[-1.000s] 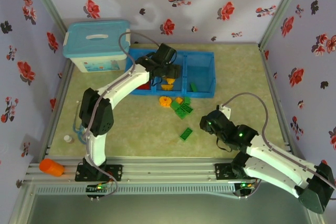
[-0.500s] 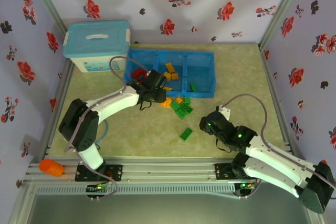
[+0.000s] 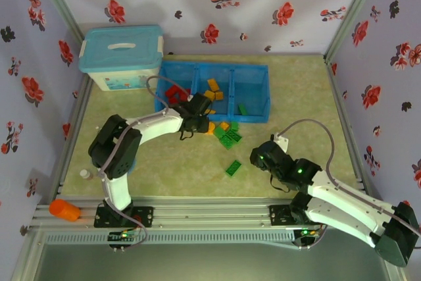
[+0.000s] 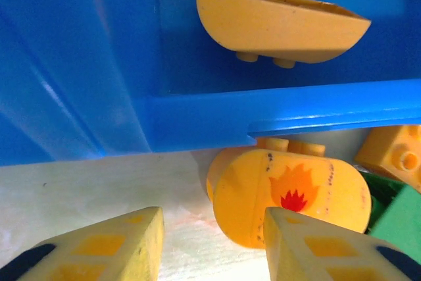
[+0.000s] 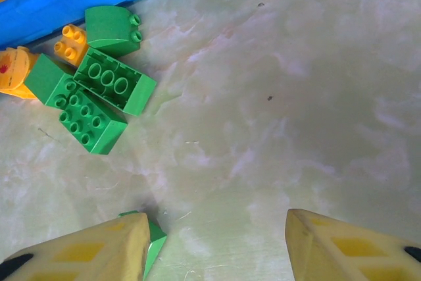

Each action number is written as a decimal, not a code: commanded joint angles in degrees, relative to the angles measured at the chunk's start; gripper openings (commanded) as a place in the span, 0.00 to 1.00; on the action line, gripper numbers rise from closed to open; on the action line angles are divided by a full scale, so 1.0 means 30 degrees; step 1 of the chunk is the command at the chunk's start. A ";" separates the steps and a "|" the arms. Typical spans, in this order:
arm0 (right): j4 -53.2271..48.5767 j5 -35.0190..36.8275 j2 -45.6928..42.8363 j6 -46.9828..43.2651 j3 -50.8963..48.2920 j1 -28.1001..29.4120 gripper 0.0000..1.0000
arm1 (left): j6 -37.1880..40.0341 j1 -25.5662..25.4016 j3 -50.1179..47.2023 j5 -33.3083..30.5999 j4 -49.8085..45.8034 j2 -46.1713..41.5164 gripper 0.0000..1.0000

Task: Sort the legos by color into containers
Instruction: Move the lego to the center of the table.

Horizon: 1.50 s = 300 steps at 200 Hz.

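Note:
The blue tray point(image 3: 266, 93) holds red legos point(image 3: 174, 93) in its left compartment, yellow ones point(image 3: 214, 89) in the middle and a green one point(image 3: 243, 108) on the right. My left gripper point(image 3: 200, 123) sits low at the tray's front wall point(image 4: 197, 120), open point(image 4: 214, 218), with bare table between its fingers. A rounded yellow lego with a flame sticker point(image 4: 289, 195) lies just ahead, partly behind the right finger. My right gripper point(image 3: 255, 157) stands open point(image 5: 217, 218) over bare table. A green lego point(image 5: 151, 238) lies at its left finger. More green legos point(image 5: 92, 120) lie farther off.
A white box with a teal lid point(image 3: 122, 57) stands left of the tray. An orange object point(image 3: 64, 210) lies on the front rail at the left. A curved yellow brick point(image 4: 283, 27) rests inside the tray behind the wall. Flowered walls close in three sides.
My left arm has come back from over the tray's middle compartment down to the table at its front wall, and its jaws have narrowed. The right arm has barely moved.

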 commanded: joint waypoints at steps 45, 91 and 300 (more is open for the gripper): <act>0.0226 0.0444 -0.0125 0.0259 -0.0284 0.0147 0.55 | -0.0443 0.0190 0.1042 -0.0167 -0.0225 0.0602 0.46; 0.0490 0.0480 -0.0106 0.0286 -0.0433 0.0161 0.55 | -0.0440 0.0229 0.1183 -0.0054 -0.0306 0.0753 0.48; 0.0488 0.0111 -0.0130 0.0835 -0.0297 0.0405 0.54 | -0.4254 -0.3316 -0.4871 -0.2460 -0.0804 -0.5089 0.77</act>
